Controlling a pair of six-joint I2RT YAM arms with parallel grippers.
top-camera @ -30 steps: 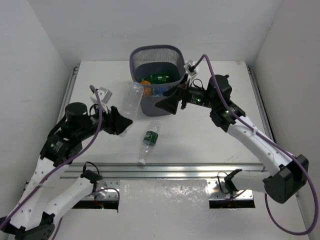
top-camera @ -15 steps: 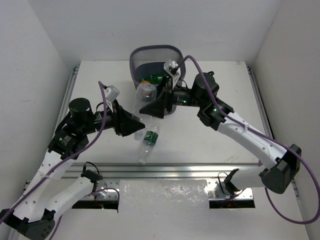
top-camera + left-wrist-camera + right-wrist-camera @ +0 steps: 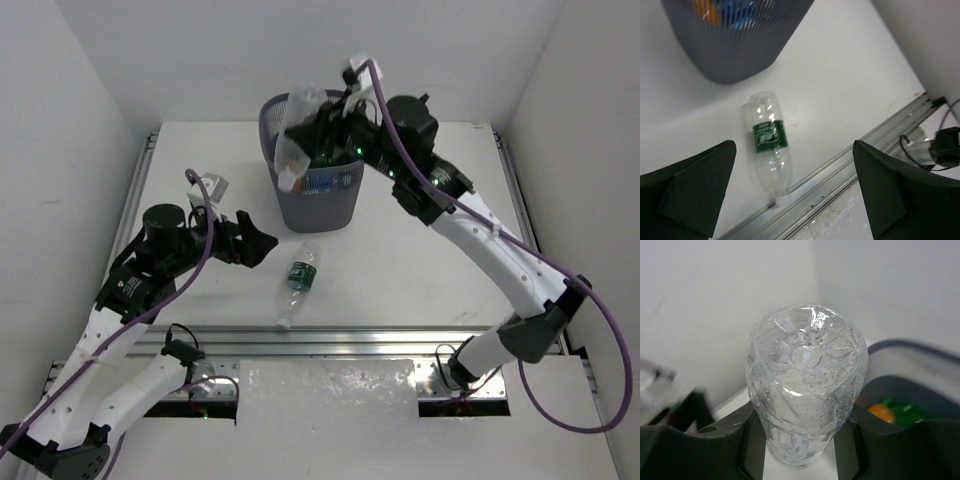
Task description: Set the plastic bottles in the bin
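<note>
Right gripper [image 3: 316, 122] clenched on clear bottle [image 3: 803, 390], neck down at bin [image 3: 322, 203] rim. Bin holds orange bottle [image 3: 882, 412] and green bottle [image 3: 905, 412]. Left gripper [image 3: 795, 192] spread open near green-label bottle [image 3: 768, 145] lying on table [image 3: 400, 270].

No legible txt; green bottle label [image 3: 769, 136] blurred.

Bin mouth: right gripper [image 3: 802, 437] with clamped clear plastic bottle [image 3: 292, 135] hangs over left rim of tall dark grey mesh bin [image 3: 325, 200]; right arm crosses mouth from right. Orange bottle [image 3: 884, 412] and green bottle [image 3: 905, 413] lie low inside.

Table: green-labelled clear bottle [image 3: 767, 137] lies flat between bin and aluminium rail [image 3: 840, 170], cap end at rail. Bare surface both sides of it. Left gripper [image 3: 255, 243], jaws wide, just left of it, nothing between.
</note>
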